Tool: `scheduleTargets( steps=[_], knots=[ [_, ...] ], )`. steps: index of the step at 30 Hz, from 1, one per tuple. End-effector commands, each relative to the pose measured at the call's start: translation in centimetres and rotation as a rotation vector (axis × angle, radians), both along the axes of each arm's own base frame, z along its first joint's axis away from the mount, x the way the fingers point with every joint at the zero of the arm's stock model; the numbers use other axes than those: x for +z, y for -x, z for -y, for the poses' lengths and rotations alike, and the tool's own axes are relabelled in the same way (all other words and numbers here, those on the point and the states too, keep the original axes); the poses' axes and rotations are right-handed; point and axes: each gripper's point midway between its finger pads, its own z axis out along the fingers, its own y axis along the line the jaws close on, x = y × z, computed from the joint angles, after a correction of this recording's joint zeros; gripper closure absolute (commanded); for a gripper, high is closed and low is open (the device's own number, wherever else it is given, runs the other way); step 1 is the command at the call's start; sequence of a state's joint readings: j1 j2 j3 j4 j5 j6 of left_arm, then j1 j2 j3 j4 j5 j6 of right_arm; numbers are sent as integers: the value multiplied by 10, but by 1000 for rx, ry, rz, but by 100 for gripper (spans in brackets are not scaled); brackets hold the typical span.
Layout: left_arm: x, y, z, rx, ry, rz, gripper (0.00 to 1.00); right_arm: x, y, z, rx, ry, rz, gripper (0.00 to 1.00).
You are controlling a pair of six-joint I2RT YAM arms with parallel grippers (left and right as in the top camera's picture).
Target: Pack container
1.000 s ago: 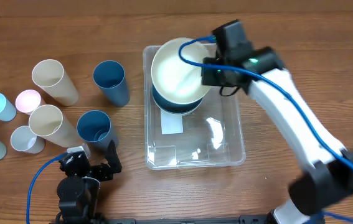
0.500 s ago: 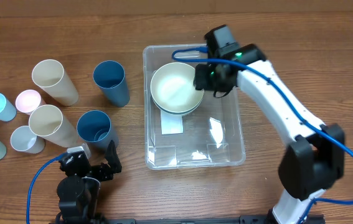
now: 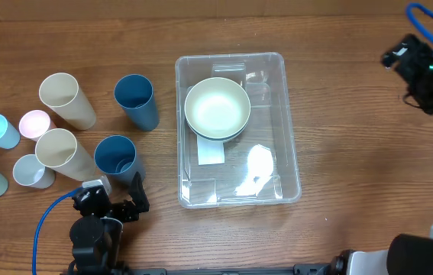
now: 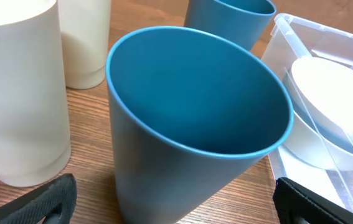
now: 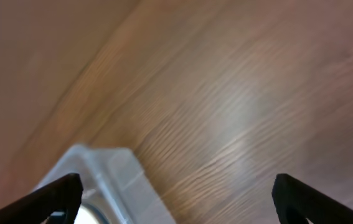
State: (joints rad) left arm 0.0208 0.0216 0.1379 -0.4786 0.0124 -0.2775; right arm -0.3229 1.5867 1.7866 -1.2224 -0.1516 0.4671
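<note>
Got the container (image 3: 273,107) centred on the tabletop (image 3: 338,229), a bowl (image 3: 217,108) in its far end. Both sets of jaws spread and empty: left gripper (image 3: 114,200) facing the blue cup (image 4: 188,124), right gripper (image 5: 177,194) off aside. Probably best to pinch that cup's wall, lift straight.

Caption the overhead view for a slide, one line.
Cream round bowl rests inside the large clear plastic rectangular container; coloured plastic cups sit left; right hand open, away.

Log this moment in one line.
container: cream bowl inside | right fingers: open, empty, away from container | left fingers: open, empty, facing blue cup
</note>
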Motion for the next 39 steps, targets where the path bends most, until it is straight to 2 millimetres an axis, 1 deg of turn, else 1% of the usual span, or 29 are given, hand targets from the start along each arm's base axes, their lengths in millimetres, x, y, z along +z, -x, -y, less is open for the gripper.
scheduleTargets(
  steps=[1, 3, 6, 8, 9, 10, 11, 13, 15, 17, 18, 19, 22, 23, 24, 26, 28, 29, 31, 32, 34, 36, 39],
  knots=[
    [5, -1, 2, -12, -6, 26, 0, 3, 6, 20, -62, -2, 9, 0],
    [5, -1, 2, -14, -4, 24, 0, 3, 8, 23, -69, -2, 8, 0],
    [6, -1, 14, -76, 18, 25, 0, 3, 8, 23, -69, -2, 7, 0],
    [14, 0, 16, -92, 23, 44, 0, 1, 11, 22, -70, -8, -8, 0],
    [25, 1, 16, -92, 21, 65, 0, 1, 11, 22, -69, -8, -9, 0],
    [39, 2, 16, -90, 19, 91, 0, 1, 11, 22, -69, -8, -9, 0],
    [62, 6, 16, -90, 16, 135, 0, 1, 11, 22, -69, -8, -9, 0],
    [100, 13, 16, -86, 27, 202, 0, 1, 11, 22, -69, -8, -9, 0],
    [143, 21, 17, -72, 104, 248, 0, 1, 11, 22, -69, -8, -9, 0],
    [175, 23, 16, -68, 106, 261, 0, 1, 11, 22, -69, -8, -9, 0],
    [188, 23, 12, -45, 101, 254, 0, 1, 11, 22, -69, -8, -9, 0],
    [203, 19, 0, 26, 80, 210, 0, 1, 11, 22, -69, -8, -9, 0],
    [226, 11, -34, 212, -3, 99, 0, 1, 11, 22, -69, -8, -9, 0],
    [237, 7, -46, 279, -31, 58, 0, 1, 11, 22, -69, -8, -9, 0],
    [250, -1, -56, 333, -57, 12, 0, 1, 11, 22, -69, -8, -9, 0],
    [269, -18, -67, 371, -115, -61, 0, 1, 11, 22, -69, -8, -9, 0],
    [280, -35, -78, 393, -154, -117, 0, 1, 11, 22, -69, -8, -9, 0],
    [285, -45, -87, 418, -162, -146, 0, 1, 11, 22, -69, -8, -9, 0],
    [286, -64, -102, 441, -139, -200, 0, 1, 11, 22, -69, -8, -9, 0],
    [284, -81, -105, 402, -95, -223, 0, 1, 11, 22, -69, -8, -9, 0],
    [276, -103, -105, 340, -36, -257, 0, 1, 11, 22, -69, -8, -9, 0],
    [261, -116, -108, 323, -43, -310, 0, 1, 11, 22, -69, -8, -9, 0],
    [245, -125, -120, 319, -138, -379, 0, 1, 11, 22, -69, -8, -9, 0]
  ],
)
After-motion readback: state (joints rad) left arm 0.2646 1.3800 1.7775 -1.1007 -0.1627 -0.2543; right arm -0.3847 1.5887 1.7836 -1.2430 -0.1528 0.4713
